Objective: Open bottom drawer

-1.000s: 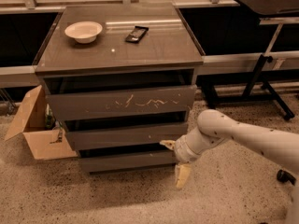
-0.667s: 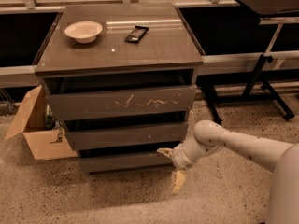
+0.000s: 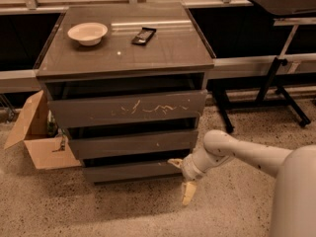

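Note:
The bottom drawer point(image 3: 129, 171) is the lowest, narrowest dark grey-brown front of the cabinet point(image 3: 126, 58), plain and handleless, with a dark gap above it. My gripper point(image 3: 181, 177) is at the drawer's right end, near the floor. Its fingers are spread apart: one pale finger point(image 3: 176, 162) points at the drawer's upper right corner, the other point(image 3: 188, 193) hangs down toward the floor. The white arm point(image 3: 247, 154) reaches in from the lower right. Above it are the mid-sized front point(image 3: 132, 143) and the wide scratched front point(image 3: 128, 108).
A white bowl point(image 3: 87, 33) and a dark flat object point(image 3: 143, 35) lie on the cabinet top. An open cardboard box point(image 3: 35, 132) stands on the floor at the cabinet's left. A black stand with legs point(image 3: 276, 73) is at the right. Speckled floor lies in front.
My gripper and arm have moved down, still near the right end of the bottom drawer. The drawers look unmoved.

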{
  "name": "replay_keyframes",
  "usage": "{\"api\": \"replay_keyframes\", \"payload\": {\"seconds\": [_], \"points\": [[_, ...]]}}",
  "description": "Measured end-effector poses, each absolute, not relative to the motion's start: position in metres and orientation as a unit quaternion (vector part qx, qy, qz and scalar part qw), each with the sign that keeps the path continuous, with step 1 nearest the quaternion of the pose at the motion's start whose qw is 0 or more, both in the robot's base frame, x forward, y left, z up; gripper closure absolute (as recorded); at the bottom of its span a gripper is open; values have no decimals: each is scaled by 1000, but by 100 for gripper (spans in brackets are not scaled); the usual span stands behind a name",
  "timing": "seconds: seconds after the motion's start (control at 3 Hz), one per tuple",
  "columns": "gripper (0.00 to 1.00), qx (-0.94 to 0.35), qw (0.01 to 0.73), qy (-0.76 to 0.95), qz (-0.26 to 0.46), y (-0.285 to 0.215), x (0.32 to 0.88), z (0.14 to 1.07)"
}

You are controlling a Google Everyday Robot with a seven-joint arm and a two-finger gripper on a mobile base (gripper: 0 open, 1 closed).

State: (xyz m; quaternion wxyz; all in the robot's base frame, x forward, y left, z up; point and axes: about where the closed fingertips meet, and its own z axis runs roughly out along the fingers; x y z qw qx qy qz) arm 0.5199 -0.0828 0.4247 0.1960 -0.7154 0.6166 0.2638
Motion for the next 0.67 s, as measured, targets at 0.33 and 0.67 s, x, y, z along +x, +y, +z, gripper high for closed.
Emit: {"api": "replay_keyframes", "payload": {"seconds": [0.33, 0.67], "points": [[0, -709, 172, 640, 242, -99, 539, 374], [0, -708, 176, 641, 239, -126, 579, 301]]}}
